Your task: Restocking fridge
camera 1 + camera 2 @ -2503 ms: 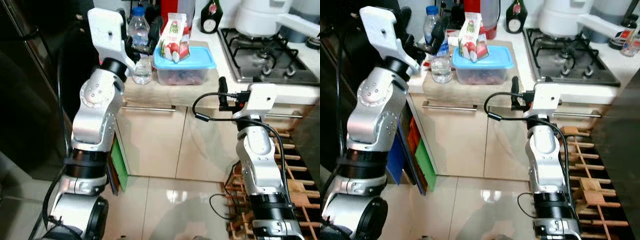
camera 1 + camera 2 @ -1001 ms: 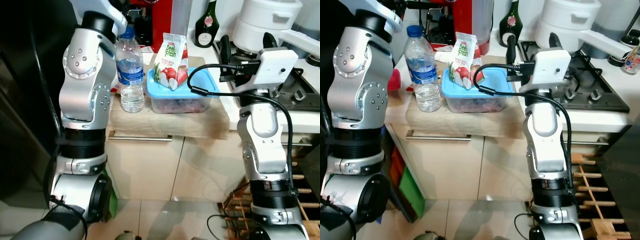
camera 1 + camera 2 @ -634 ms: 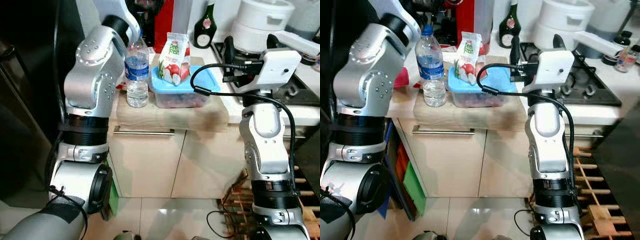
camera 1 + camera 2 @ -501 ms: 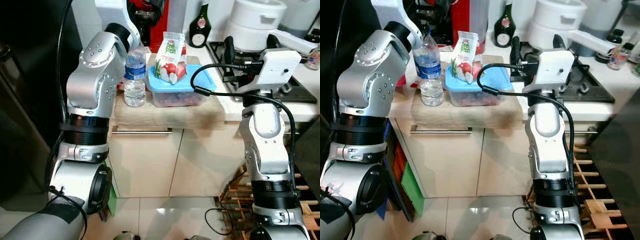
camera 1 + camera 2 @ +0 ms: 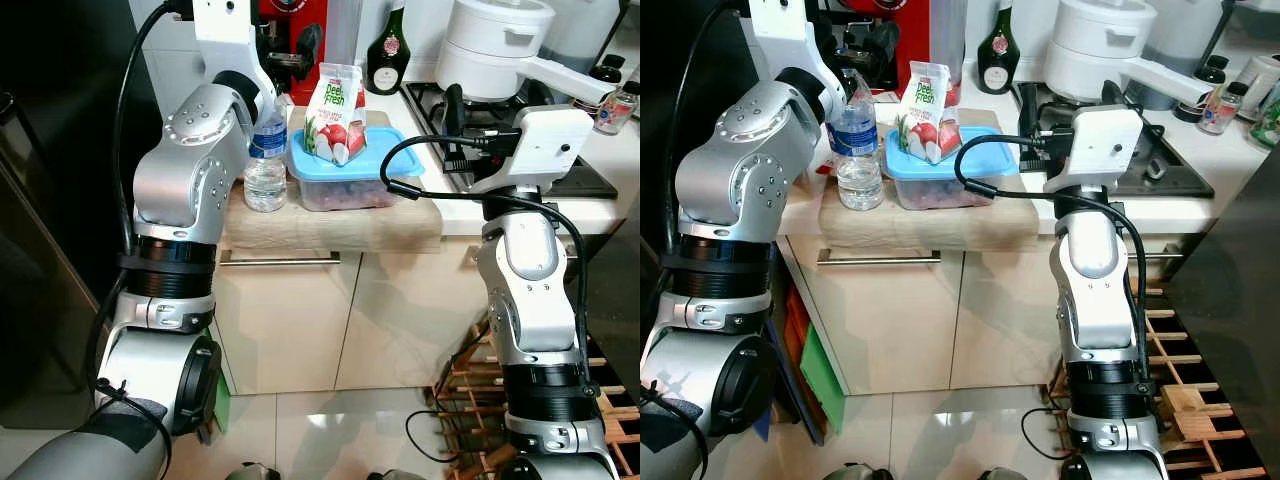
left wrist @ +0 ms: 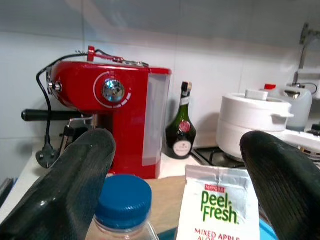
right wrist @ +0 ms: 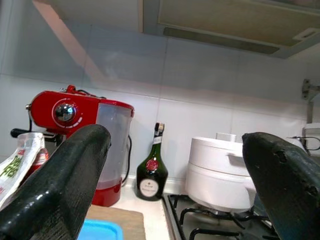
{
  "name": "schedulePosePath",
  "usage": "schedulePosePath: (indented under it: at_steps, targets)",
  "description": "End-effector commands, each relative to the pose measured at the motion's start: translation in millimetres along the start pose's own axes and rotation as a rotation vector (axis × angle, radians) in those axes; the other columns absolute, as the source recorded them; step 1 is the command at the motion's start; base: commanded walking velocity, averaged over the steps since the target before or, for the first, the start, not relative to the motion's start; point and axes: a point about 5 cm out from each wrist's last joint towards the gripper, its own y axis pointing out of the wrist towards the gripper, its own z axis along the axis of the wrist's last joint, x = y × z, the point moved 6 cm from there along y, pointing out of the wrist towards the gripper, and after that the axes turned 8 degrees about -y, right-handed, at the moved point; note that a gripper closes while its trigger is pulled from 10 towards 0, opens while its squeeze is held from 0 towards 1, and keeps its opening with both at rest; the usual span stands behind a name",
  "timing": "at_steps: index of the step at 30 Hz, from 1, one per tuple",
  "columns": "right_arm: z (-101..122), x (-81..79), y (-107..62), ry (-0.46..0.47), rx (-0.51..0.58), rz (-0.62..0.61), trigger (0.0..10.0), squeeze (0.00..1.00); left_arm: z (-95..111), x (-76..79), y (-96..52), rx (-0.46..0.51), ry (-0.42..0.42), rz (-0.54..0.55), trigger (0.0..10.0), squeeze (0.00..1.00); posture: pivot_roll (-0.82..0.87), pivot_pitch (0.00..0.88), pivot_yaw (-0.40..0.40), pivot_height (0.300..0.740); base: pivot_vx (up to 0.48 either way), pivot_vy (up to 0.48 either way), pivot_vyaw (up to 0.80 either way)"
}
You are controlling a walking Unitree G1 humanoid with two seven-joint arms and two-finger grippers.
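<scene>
Left gripper [image 6: 175, 200] has risen off the bottle [image 5: 266, 160], fingers now spread wide above its blue cap. Clear ribbed plastic bottle stands on the board [image 5: 330, 222] beside the lidded tub [image 5: 345, 180]. Right gripper [image 7: 175, 195] also spread, empty.

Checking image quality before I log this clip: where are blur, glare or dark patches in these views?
Left eye view: sharp on the water bottle and juice pouch; the far left is deep shadow, and the floor tiles show glare. Left wrist view: the near black fingers are soft, the red coffee machine is clear. Right wrist view: fingers blurred, evenly lit tiles.
</scene>
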Motion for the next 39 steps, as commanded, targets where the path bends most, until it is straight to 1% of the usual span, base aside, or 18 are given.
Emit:
schedulePosePath:
  at_steps: [1,6,9,10,14,17,18,20,21,27,30,37,38,39]
  targets:
    - [-7.9,-2.1,-1.3,0.011,-0.034,0.010,10.0,0.18,-7.9,0.3,-1.8,-0.035,0.006,0.008,10.0,0.00,-0.10,0.000,0.007,0.740,0.000,0.000,0.00]
    - [-10.5,-3.2,-0.9,0.015,-0.043,0.014,10.0,0.18,-17.9,-2.5,-1.5,-0.075,-0.006,0.024,10.0,0.00,-0.10,0.000,0.006,0.740,0.000,0.000,0.00]
    - [-11.4,-4.2,0.7,0.015,-0.045,0.021,10.0,0.18,-27.7,-8.5,0.1,-0.102,-0.019,0.052,10.0,0.00,-0.11,0.000,0.005,0.740,0.000,0.000,0.00]
    - [-11.4,-4.2,0.7,0.015,-0.045,0.021,10.0,0.18,-27.7,-8.5,0.1,-0.102,-0.019,0.052,10.0,0.00,-0.11,0.000,0.005,0.740,0.000,0.000,0.00]
    - [-11.9,-3.5,2.9,0.014,-0.046,0.025,10.0,0.18,-37.8,-15.7,2.8,-0.129,-0.033,0.084,10.0,0.00,-0.11,0.000,0.001,0.740,0.000,0.000,0.00]
    - [-10.3,-4.9,1.9,0.014,-0.044,0.029,10.0,0.18,-47.9,-25.7,4.4,-0.147,-0.035,0.119,10.0,0.00,-0.11,0.000,0.013,0.740,0.000,0.000,0.00]
    - [-10.8,-6.0,0.6,0.015,-0.046,0.028,10.0,0.18,-49.4,-27.5,5.2,-0.145,-0.046,0.118,6.3,0.00,-0.11,0.000,0.017,0.740,0.000,0.000,0.00]
    - [-11.1,-6.1,0.3,0.016,-0.048,0.027,10.0,0.18,-49.1,-27.5,5.7,-0.141,-0.046,0.114,6.3,0.00,-0.11,0.000,0.018,0.740,0.000,0.000,0.00]
    - [-12.0,-5.9,0.0,0.017,-0.051,0.024,10.0,0.18,-49.2,-27.7,6.4,-0.139,-0.050,0.112,0.0,0.00,-0.12,0.000,0.018,0.740,0.000,0.000,0.00]
    - [-13.1,-4.3,0.5,0.015,-0.053,0.021,10.0,0.18,-43.0,-26.9,10.9,-0.100,-0.027,0.103,0.0,0.00,-0.12,0.000,0.013,0.740,0.000,0.000,0.00]
    - [-13.5,-4.4,0.7,0.013,-0.054,0.022,10.0,0.18,-41.7,-26.1,11.0,-0.090,-0.013,0.100,0.0,0.00,-0.12,0.000,0.011,0.740,0.000,0.000,0.00]
    - [-14.7,-6.1,1.0,0.012,-0.056,0.031,10.0,0.18,-43.8,-23.7,8.4,-0.089,-0.008,0.086,0.0,0.00,-0.11,0.000,0.008,0.740,0.000,0.000,0.00]
    - [-14.9,-6.1,0.9,0.012,-0.057,0.031,10.0,0.18,-43.4,-23.2,8.5,-0.085,-0.003,0.082,0.0,0.00,-0.11,0.000,0.008,0.740,0.000,0.000,0.00]
    - [-15.2,-6.1,1.0,0.011,-0.057,0.031,10.0,0.18,-39.1,-20.9,8.9,-0.060,-0.009,0.069,0.0,0.00,-0.11,0.000,0.009,0.740,0.000,0.000,0.00]
